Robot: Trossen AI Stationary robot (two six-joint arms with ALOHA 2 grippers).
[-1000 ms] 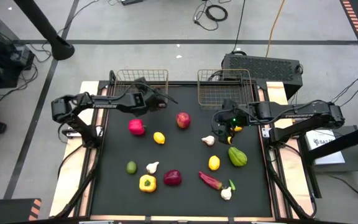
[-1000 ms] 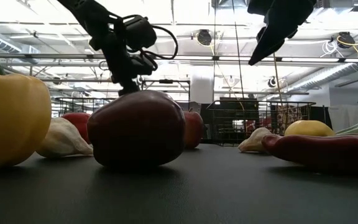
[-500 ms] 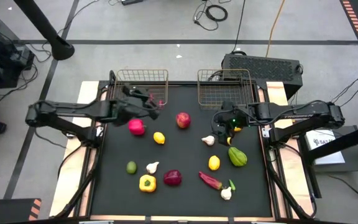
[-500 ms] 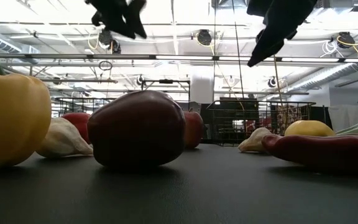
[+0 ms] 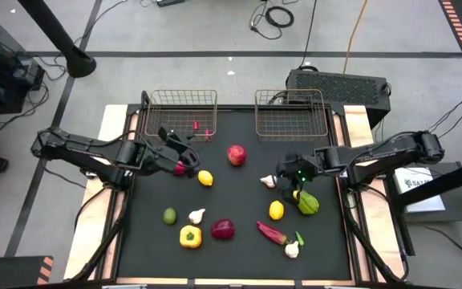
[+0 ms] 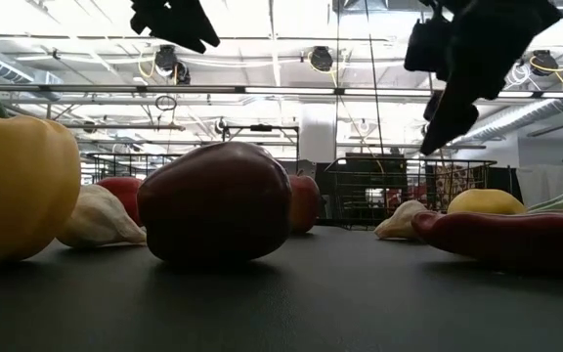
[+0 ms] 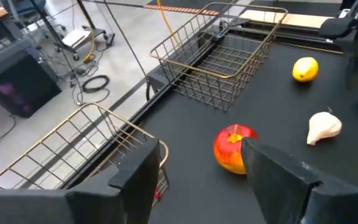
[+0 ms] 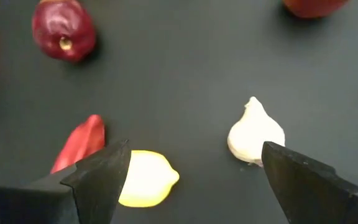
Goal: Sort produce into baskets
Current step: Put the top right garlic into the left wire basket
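Toy produce lies scattered on the black mat. My left gripper point(image 5: 188, 149) point(image 7: 197, 155) hangs open above a red pepper point(image 5: 179, 167), near the left basket point(image 5: 183, 108), which holds red chillies point(image 5: 207, 133). Ahead of it in the left wrist view are a red apple point(image 7: 234, 148) and the right basket point(image 7: 219, 62). My right gripper point(image 5: 282, 175) point(image 8: 194, 152) is open and points down between a white garlic point(image 8: 255, 135) and a lemon point(image 8: 145, 179), touching neither. Both grippers hang high in the low view, the left point(image 6: 174, 20) and the right point(image 6: 453, 108).
On the mat lie a lemon point(image 5: 205, 177), a lime point(image 5: 169, 215), a garlic point(image 5: 196, 215), a yellow pepper point(image 5: 189, 235), a purple onion point(image 5: 223, 229), a red chilli point(image 5: 271, 233), a green pepper point(image 5: 306, 201) and a garlic point(image 5: 292, 250). Both baskets stand at the far edge.
My left gripper has drawn back from the left basket toward the table's left and near side, rising and rolling; red chillies now show in the basket where it was. My right gripper has sunk and tipped down toward the garlic and lemon, staying open.
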